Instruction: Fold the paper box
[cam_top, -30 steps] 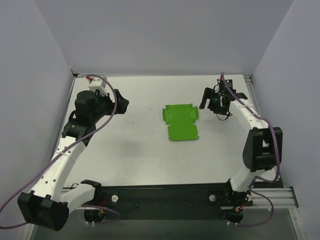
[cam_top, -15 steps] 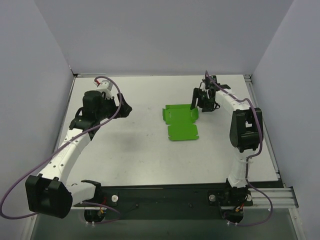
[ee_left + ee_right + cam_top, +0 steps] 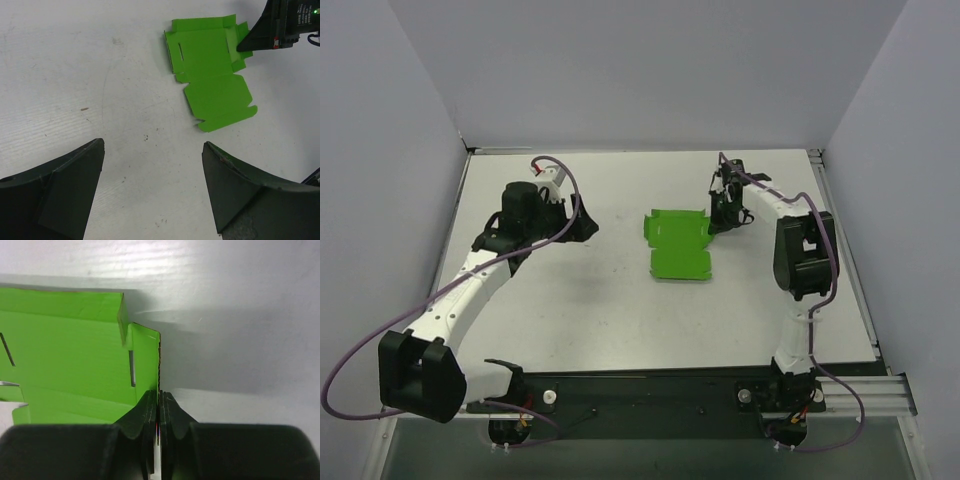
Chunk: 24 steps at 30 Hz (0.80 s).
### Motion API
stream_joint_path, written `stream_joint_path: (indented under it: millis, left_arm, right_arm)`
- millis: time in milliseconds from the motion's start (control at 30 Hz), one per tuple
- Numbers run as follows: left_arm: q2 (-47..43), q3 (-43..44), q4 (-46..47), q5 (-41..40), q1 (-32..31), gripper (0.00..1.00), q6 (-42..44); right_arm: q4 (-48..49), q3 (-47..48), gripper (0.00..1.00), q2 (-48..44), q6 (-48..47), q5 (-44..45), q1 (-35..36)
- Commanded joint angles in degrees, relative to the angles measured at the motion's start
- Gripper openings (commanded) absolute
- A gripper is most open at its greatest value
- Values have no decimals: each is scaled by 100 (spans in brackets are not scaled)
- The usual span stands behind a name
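Our right gripper (image 3: 159, 396), now moved in, pinches the three-o'clock flap of the paper box (image 3: 680, 248); our left gripper (image 3: 153, 145) waits wide open, empty, at nine o'clock.

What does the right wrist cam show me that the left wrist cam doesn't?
Right wrist only: the right gripper shut, pinching the edge of a side flap of the box. Left wrist only: the whole box outline, unfolded on the table, and the left gripper open, apart from it. Both: the green box, its slots, and the right gripper at its edge.
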Motion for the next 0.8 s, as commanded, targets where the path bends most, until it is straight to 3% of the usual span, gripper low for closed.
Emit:
stream_joint_path:
  millis: [0,267,500,767]
  left_arm:
    - [2,62,453,468,-99,89,-2]
    - [98,36,323,417,-100,89,-82]
    - [344,211,-266,100,-100,90,85]
    - [187,-122,540,1206,-82,92,-55]
  right_arm:
    - [-295,-477,0,-1209,-157,47,491]
    - [-31,-1707,0,-3232,722,566,1722]
    - [416,-2376,0,-4392,1451,365,1951]
    - [725,-2474,0,-5026,1461,-110,1943]
